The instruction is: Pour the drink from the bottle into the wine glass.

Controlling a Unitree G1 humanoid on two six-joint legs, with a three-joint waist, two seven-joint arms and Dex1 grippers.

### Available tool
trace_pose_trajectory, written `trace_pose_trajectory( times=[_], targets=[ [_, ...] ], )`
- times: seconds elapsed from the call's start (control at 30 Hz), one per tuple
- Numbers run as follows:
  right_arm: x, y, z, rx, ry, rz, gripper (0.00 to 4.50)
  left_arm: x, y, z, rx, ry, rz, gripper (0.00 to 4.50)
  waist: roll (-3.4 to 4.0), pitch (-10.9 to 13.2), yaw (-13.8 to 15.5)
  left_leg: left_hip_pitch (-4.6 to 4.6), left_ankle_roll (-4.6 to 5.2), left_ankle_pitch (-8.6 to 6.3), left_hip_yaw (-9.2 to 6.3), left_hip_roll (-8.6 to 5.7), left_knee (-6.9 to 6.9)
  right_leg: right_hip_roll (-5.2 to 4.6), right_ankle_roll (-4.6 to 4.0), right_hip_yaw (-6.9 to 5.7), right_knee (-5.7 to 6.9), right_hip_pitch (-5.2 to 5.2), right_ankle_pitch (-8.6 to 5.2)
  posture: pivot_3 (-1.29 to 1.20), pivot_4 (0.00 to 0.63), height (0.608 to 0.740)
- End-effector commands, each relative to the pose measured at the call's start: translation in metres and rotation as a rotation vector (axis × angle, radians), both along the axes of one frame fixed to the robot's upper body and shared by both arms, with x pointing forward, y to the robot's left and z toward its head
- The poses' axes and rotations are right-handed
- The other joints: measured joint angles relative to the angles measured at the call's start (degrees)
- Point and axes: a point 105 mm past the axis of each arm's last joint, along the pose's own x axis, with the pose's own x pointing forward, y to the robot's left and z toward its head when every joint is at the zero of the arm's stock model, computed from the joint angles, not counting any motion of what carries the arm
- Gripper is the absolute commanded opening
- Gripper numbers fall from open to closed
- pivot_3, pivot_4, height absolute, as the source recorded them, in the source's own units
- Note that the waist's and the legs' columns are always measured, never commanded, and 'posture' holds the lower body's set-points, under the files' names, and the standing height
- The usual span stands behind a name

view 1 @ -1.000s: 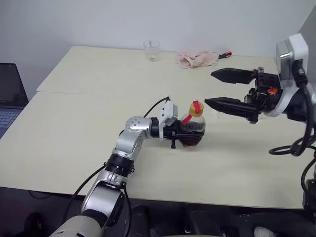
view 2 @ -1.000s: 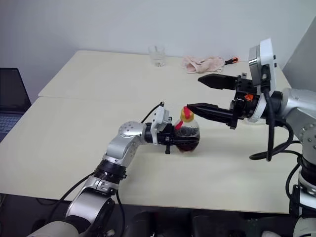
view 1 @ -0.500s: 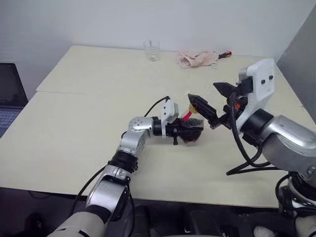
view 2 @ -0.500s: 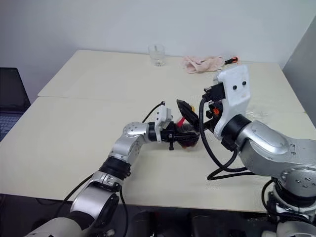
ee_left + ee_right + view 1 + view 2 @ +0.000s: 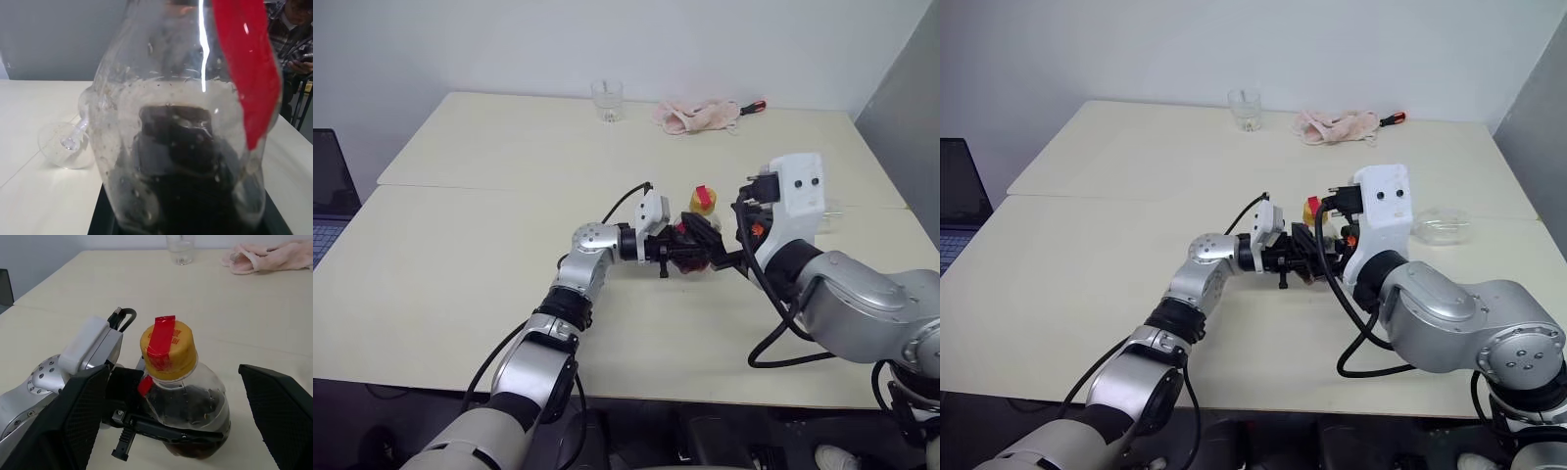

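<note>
Bottle (image 5: 183,396) stands mid-table (image 5: 460,264), wine glass (image 5: 1442,227) lying to its right, tumbler (image 5: 607,99) and cloth (image 5: 695,115) behind.

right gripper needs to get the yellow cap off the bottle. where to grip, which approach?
Grip the yellow cap on its ribbed sides, probably coming level from the right gripper's present side, open fingers straddling it. The bottle stands upright, its belly clamped by the left gripper, so the cap stands free above. Red tape crosses the top.

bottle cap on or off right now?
On. The yellow cap sits on the bottle, red tape strip across its top, with the drink inside.
</note>
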Motion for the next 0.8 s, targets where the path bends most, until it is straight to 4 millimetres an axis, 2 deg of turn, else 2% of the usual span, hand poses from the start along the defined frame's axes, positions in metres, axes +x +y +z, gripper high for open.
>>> trace_pose_trajectory(
  times=[0.03, 0.47, 0.57, 0.8],
  targets=[
    [0.001, -0.001, 0.011, 0.034, -0.045, -0.027, 4.5, -0.001, -0.006, 0.019, -0.03, -0.074, -0.028, 1.06, 0.0, 0.0, 0.0, -0.01, 0.0, 0.0, 0.0, 0.01, 0.0, 0.0, 0.0, -0.01, -0.01, 0.0, 0.0, 0.0, 0.15, 0.74],
    [0.013, 0.005, 0.013, 0.066, -0.076, -0.052, 4.5, -0.003, -0.009, 0.02, -0.03, -0.078, -0.04, 1.04, 0.0, 0.0, 0.04, -0.02, 0.01, 0.0, 0.01, 0.03, 0.0, 0.0, 0.0, 0.0, -0.04, 0.0, 0.0, 0.0, 0.15, 0.74],
    [0.014, 0.006, 0.014, 0.067, -0.082, -0.048, 3.88, -0.002, -0.009, 0.022, -0.036, -0.081, -0.034, 1.04, 0.0, 0.0, 0.04, -0.02, 0.01, 0.0, 0.01, 0.03, 0.0, -0.01, 0.0, -0.01, -0.03, 0.0, 0.0, 0.0, 0.15, 0.74],
    [0.018, 0.005, 0.019, 0.045, -0.118, -0.031, 1.56, -0.001, -0.006, 0.022, -0.039, -0.084, -0.019, 1.04, 0.0, 0.0, 0.06, -0.02, 0.01, 0.0, 0.01, 0.03, 0.0, -0.01, 0.0, -0.02, -0.04, 0.0, 0.0, 0.0, 0.15, 0.74]
  ],
)
